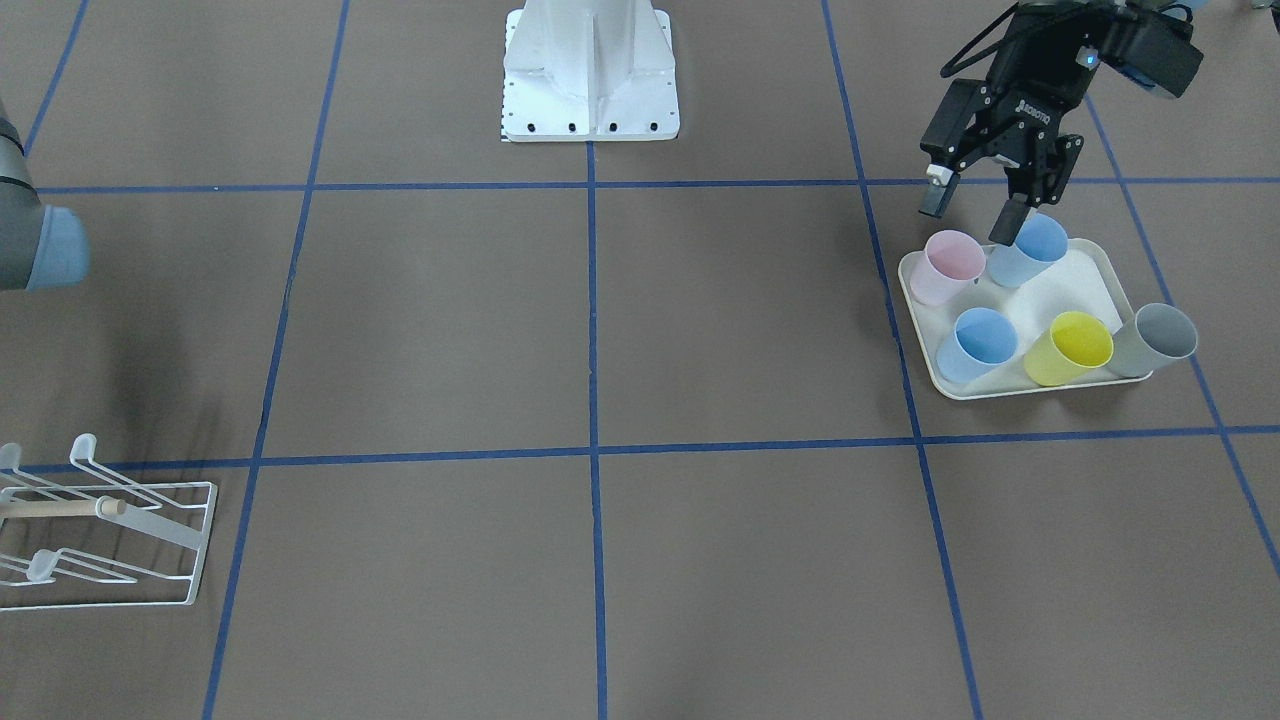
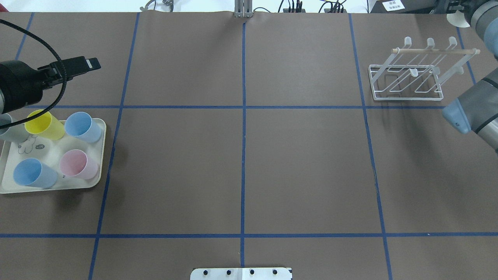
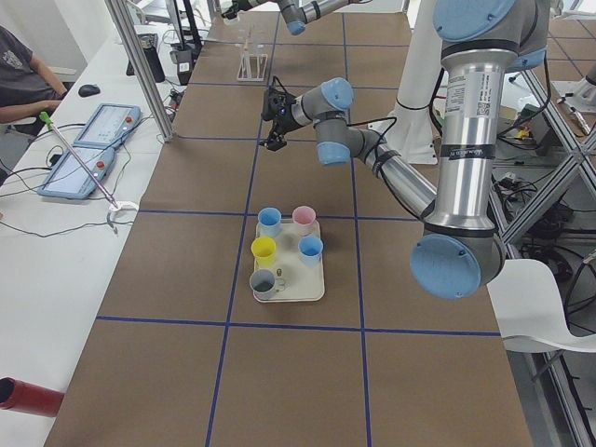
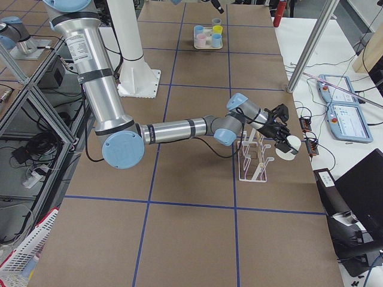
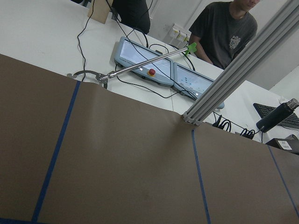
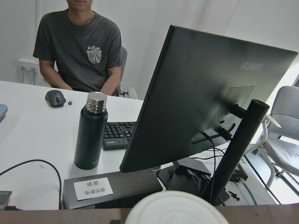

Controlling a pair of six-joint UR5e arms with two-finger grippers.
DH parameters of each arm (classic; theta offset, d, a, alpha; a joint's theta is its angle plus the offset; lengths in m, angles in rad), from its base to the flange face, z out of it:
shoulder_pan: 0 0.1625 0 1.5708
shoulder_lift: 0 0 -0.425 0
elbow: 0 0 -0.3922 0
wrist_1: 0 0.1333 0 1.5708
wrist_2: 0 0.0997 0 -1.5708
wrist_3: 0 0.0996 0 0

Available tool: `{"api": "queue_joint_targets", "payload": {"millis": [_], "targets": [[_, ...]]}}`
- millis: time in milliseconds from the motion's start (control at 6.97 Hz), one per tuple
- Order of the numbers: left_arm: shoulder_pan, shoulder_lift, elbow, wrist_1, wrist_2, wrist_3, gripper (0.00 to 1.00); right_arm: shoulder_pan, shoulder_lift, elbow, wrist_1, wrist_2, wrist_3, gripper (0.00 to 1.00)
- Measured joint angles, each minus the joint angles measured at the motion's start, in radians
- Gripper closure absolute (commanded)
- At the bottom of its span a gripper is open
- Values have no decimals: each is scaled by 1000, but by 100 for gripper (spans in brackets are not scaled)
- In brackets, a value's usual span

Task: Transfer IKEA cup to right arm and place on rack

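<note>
Bench (image 2: 241,167): brown surface marked with a blue tape grid.
Tray (image 2: 102,155): cream, at 9 o'clock on the overhead view, at the bench's edge.
Tray load: pink cup (image 2: 78,164), yellow cup (image 2: 44,124), two blue cups (image 2: 82,126) and grey cup (image 1: 1155,340); the grey one sits at the tray's corner.
Left gripper (image 1: 968,218): released, fingers spread with nothing between them; it hangs above the tray end nearest the robot, over the pink cup and one blue cup.
Rack (image 2: 406,77): white wire with a wooden dowel, at 2 o'clock on the overhead view, well apart from the tray.
Right arm (image 4: 179,128): stretched out low over the bench to the rack.
Right gripper (image 4: 280,136): clearly visible in the right-side view only; clenched on the white cup.
White cup (image 4: 288,147): at the right gripper's tip, just beside the rack, at 2 o'clock of it in the right-side view; its rim (image 6: 173,210) shows at 6 o'clock in the right wrist view.
</note>
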Motion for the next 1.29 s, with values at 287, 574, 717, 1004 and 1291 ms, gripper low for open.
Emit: {"api": "queue_joint_targets", "payload": {"millis": [287, 574, 717, 1004, 1291], "targets": [[-1, 0, 2, 0, -9, 0, 0, -14, -17, -8, 1, -5, -9, 99], [-1, 0, 3, 0, -11, 0, 0, -16, -31, -6, 2, -5, -29, 100], [-1, 0, 4, -1, -12, 0, 0, -17, -30, -2, 2, -4, -32, 100], [-2, 0, 5, -1, -12, 0, 0, -29, -26, -1, 1, -3, -34, 100], [-3, 0, 5, -2, -12, 0, 0, -47, -26, -5, 1, -4, -33, 100]]}}
